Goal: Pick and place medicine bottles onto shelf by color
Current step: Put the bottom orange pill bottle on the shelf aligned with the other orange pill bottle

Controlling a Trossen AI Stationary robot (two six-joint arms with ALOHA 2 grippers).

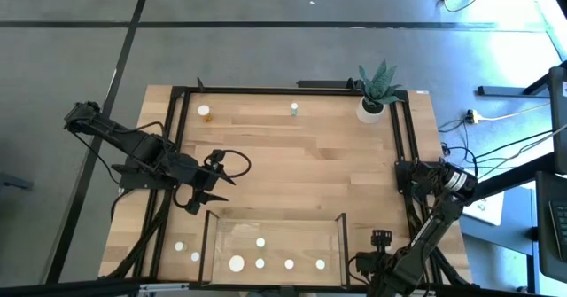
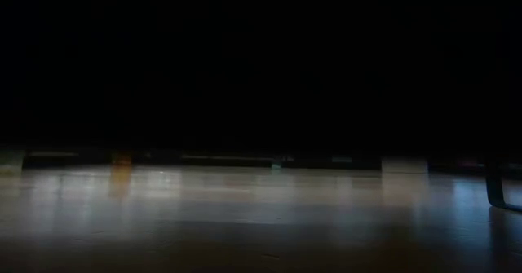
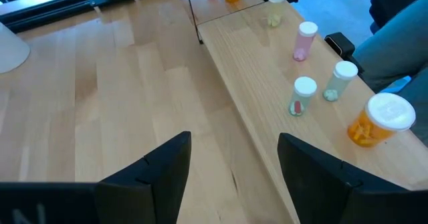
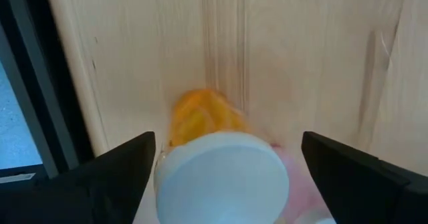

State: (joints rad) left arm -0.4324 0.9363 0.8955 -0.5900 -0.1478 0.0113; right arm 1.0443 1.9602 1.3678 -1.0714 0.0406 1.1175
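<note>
In the right wrist view my right gripper (image 4: 224,180) is open and points down over a wide amber medicine bottle (image 4: 217,164) with a white cap. Its fingers stand on either side of the cap, apart from it. The bottle stands on the table right of the shelf; in the high view my right gripper (image 1: 376,258) hides it. The shelf (image 1: 276,230) lies at the near edge with several bottles standing on it, among them a wide amber one (image 3: 380,120) and a pink one (image 3: 304,40). My left gripper (image 1: 208,189) hovers open and holds nothing, left of the shelf.
Two bottles (image 1: 205,111) (image 1: 294,109) stand near the table's far edge, two more (image 1: 180,245) (image 1: 196,256) left of the shelf. A white pot with a spiky plant (image 1: 376,97) sits at the far right corner. A black frame (image 1: 403,128) runs around the tabletop.
</note>
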